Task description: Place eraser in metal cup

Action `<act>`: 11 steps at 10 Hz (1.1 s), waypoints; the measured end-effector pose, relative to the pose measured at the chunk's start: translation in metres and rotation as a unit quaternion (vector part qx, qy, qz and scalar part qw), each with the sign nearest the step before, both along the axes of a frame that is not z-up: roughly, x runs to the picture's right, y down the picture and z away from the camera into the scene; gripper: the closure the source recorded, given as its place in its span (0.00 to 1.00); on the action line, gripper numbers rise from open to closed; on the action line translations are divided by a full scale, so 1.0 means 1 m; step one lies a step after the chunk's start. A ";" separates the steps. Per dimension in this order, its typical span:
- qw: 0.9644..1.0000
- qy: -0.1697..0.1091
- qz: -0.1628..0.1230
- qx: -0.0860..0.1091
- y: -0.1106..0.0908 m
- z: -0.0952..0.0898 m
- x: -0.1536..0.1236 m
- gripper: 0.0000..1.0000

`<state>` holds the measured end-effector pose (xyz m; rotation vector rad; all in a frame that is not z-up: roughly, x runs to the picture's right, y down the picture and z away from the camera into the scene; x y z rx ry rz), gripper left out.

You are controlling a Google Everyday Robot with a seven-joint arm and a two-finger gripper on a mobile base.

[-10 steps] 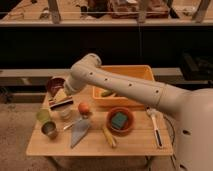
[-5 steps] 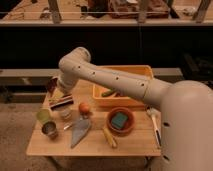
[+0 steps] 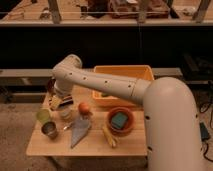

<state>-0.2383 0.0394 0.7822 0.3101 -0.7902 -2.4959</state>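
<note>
The eraser [image 3: 61, 104], a small striped block, lies at the left of the wooden table [image 3: 60, 146], partly covered by my gripper. My gripper [image 3: 59, 97] hangs from the white arm [image 3: 100, 82] and is still well above the eraser, jaws open. The metal cup [image 3: 49, 130] stands upright near the table's front left corner, a little in front of and left of the gripper, with nothing seen in it.
A pale green cup [image 3: 43, 115] stands just behind the metal cup. An orange [image 3: 85, 107], a grey trowel [image 3: 78, 133], a yellow piece of food [image 3: 109, 136] and a red-brown bowl [image 3: 121, 128] holding a teal sponge [image 3: 119, 120] lie to the right. A yellow bin [image 3: 125, 75] stands behind.
The arm has swung left and its wrist has come down, bringing the gripper slightly lower above the table's left side. The objects have not moved.
</note>
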 end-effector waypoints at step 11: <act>0.999 0.011 -0.046 0.010 0.014 0.026 -0.007 0.68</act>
